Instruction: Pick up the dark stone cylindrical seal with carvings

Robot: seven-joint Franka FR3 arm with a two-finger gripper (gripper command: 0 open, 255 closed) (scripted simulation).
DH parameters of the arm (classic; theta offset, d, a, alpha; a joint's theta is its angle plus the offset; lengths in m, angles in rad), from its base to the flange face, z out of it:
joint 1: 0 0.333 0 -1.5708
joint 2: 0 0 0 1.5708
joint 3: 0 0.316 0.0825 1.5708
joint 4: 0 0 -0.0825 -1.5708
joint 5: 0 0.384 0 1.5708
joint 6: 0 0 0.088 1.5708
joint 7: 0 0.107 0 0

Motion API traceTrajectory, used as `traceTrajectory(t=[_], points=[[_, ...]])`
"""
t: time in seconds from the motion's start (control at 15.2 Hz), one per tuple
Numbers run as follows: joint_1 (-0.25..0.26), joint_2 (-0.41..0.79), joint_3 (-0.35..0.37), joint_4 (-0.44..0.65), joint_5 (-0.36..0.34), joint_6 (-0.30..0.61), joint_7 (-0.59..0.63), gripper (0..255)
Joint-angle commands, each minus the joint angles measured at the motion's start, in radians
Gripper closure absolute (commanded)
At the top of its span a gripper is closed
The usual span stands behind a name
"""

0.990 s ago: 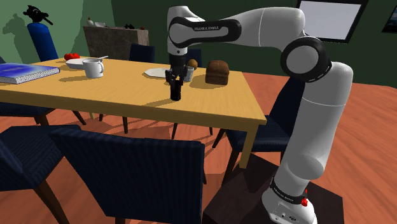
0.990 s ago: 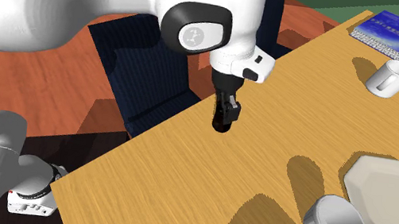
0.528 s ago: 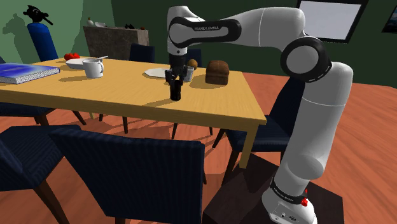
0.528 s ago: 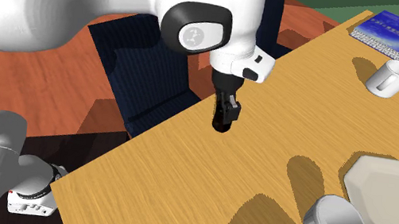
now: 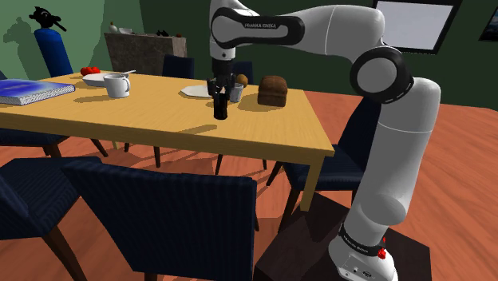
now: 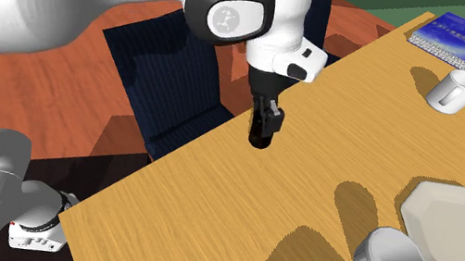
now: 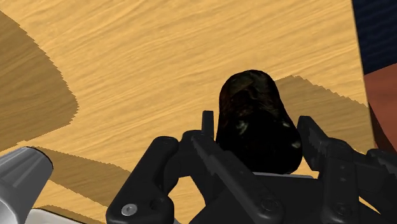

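The black fingers [image 7: 323, 153] [image 6: 272, 117] are clamped narrow around a dark, mottled cylindrical seal [image 7: 257, 118] [image 5: 221, 112] [image 6: 260, 138], which stands upright between them with its rounded lower end pointing down at the wooden surface [image 5: 120, 118] [image 6: 237, 219]. Whether that end touches the wood cannot be told. The seal casts a shadow on the grain beside it. In the shoulder view the seal hangs just in front of the white plate [image 5: 194, 91] [image 6: 461, 236], on the side nearer the camera. In the second exterior view it is set apart from the plate, toward the surface's edge by the dark blue chair [image 6: 177, 80]. A grey tumbler [image 6: 388, 259] [image 5: 236, 93] lies on its side just beside the plate. A brown loaf [image 5: 273, 91] sits beyond the tumbler from the plate. On the plate's other side, well apart, stands a white mug [image 5: 116, 85] [image 6: 457, 91]. Farther from the plate lies a blue book [image 5: 32, 90] [image 6: 458, 40]. The white arm [image 5: 383, 76] reaches over from its stand and bends down above the seal.
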State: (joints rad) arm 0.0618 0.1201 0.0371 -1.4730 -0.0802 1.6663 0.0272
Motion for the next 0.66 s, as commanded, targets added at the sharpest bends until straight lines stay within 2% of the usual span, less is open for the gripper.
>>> traceTrajectory(t=[0.0, 0.46, 0.59], points=[[0.000, 0.010, 0.000, 0.040, 0.000, -0.031, -0.003, 255], [0.002, 0.049, 0.001, 0.191, -0.002, -0.142, -0.009, 255], [0.002, 0.050, 0.001, 0.195, -0.002, -0.144, -0.009, 255]])
